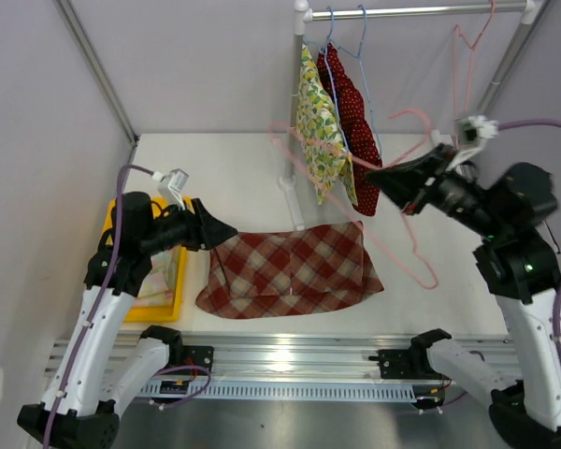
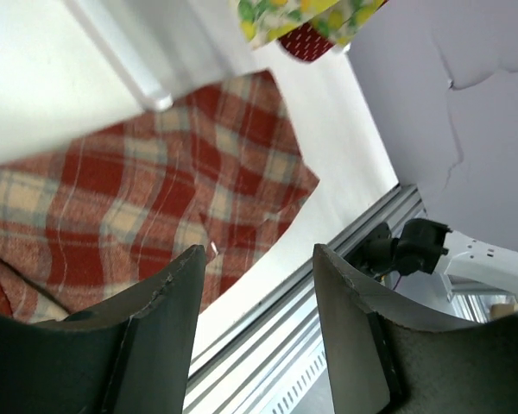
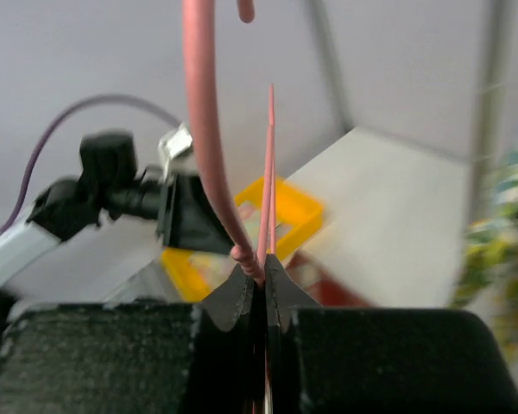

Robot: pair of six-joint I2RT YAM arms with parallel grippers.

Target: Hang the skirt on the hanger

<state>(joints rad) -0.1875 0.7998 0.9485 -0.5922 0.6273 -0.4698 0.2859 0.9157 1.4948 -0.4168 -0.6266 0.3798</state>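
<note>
The white surface (image 1: 243, 178) carries the skirt (image 1: 290, 271), flat just ahead of my spread left fingers (image 1: 226, 234). My right fingers (image 3: 263, 289) pinch the pink hanger (image 3: 209, 129); hanging is still undone.

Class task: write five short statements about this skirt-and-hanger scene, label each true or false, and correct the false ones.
1. The plaid skirt lies spread on the table. True.
2. The right fingers are shut on the pink hanger. True.
3. The left fingers grip the skirt. False: they stand open by its left edge, holding nothing.
4. The rail is bare. False: a yellow floral garment and a red dotted garment hang from it.
5. A yellow tray sits beside the skirt. True.
</note>
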